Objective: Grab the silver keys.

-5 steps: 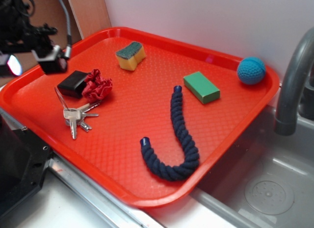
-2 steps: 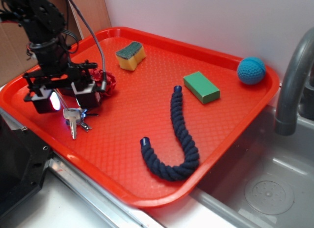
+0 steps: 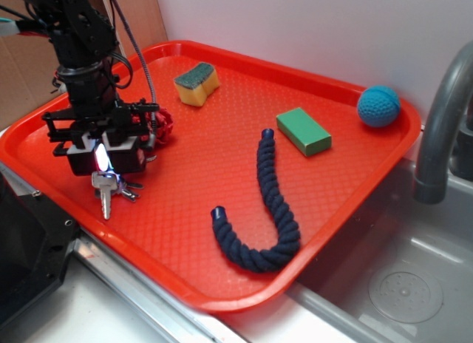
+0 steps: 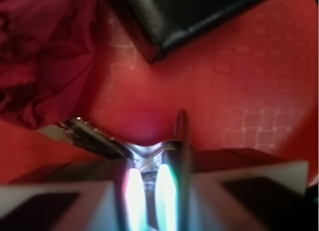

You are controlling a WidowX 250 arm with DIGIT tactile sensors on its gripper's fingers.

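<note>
The silver keys (image 3: 105, 192) lie on the red tray (image 3: 199, 158) near its left front edge, one key pointing toward the rim. My gripper (image 3: 103, 165) stands straight down over their heads. In the wrist view the jaws sit close together around the key heads (image 4: 149, 152), with the thin wire loop (image 4: 182, 126) arching up beside them and another key (image 4: 87, 131) sticking out to the left. The gripper is shut on the keys, which still touch the tray.
A black block (image 4: 189, 12) and a red scrunchie (image 3: 164, 125) lie just beyond the keys. Farther off on the tray are a yellow sponge (image 3: 196, 83), a green block (image 3: 304, 131), a dark blue rope (image 3: 270, 210) and a blue ball (image 3: 378, 106). A faucet (image 3: 436, 136) and sink (image 3: 399, 284) stand to the right.
The arm swung in from the upper left and came down over the keys. The jaws have come together on the key heads, and the bunch has shifted slightly toward the tray's front.
</note>
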